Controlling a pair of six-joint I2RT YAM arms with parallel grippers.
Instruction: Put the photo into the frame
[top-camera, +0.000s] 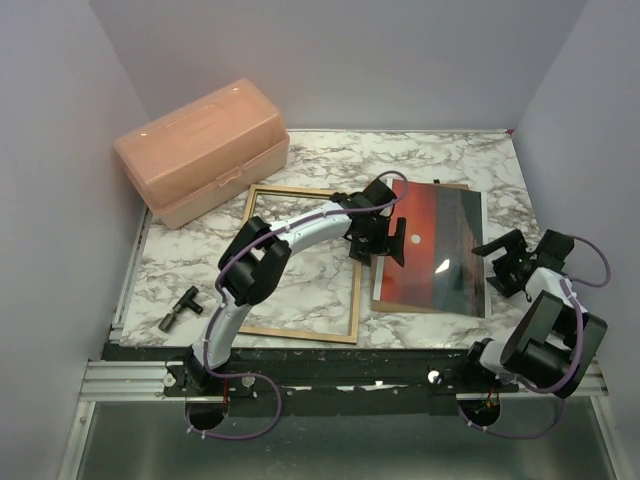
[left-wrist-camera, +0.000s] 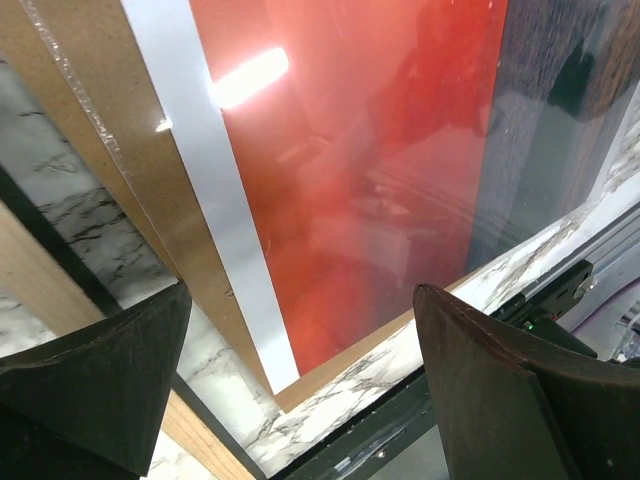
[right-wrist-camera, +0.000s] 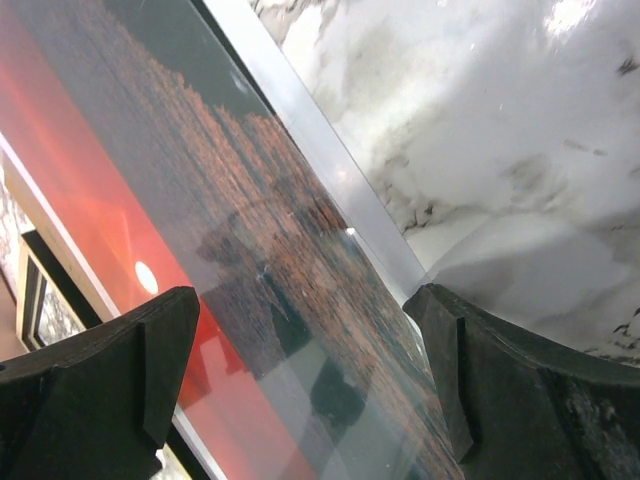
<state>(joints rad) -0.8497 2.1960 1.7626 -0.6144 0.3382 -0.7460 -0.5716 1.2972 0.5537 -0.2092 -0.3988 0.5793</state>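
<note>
The photo (top-camera: 437, 250), a red sunset over dark water with a white border, lies face up on a brown backing board (top-camera: 400, 308) at the table's right. The frame (top-camera: 300, 335) lies left of it with its tan wood back up, nothing inside it. My left gripper (top-camera: 388, 243) hovers open over the photo's left edge. In the left wrist view the photo (left-wrist-camera: 370, 150) and board (left-wrist-camera: 130, 180) show between the spread fingers of the left gripper (left-wrist-camera: 300, 300). My right gripper (top-camera: 503, 265) stands open at the photo's right edge; the right wrist view shows the photo (right-wrist-camera: 200, 200) under the right gripper (right-wrist-camera: 300, 300).
A pink plastic box (top-camera: 205, 150) sits at the back left, close to the frame's far corner. A small black T-shaped tool (top-camera: 182, 308) lies near the front left. Grey walls close in the marble table (top-camera: 470, 155) on three sides.
</note>
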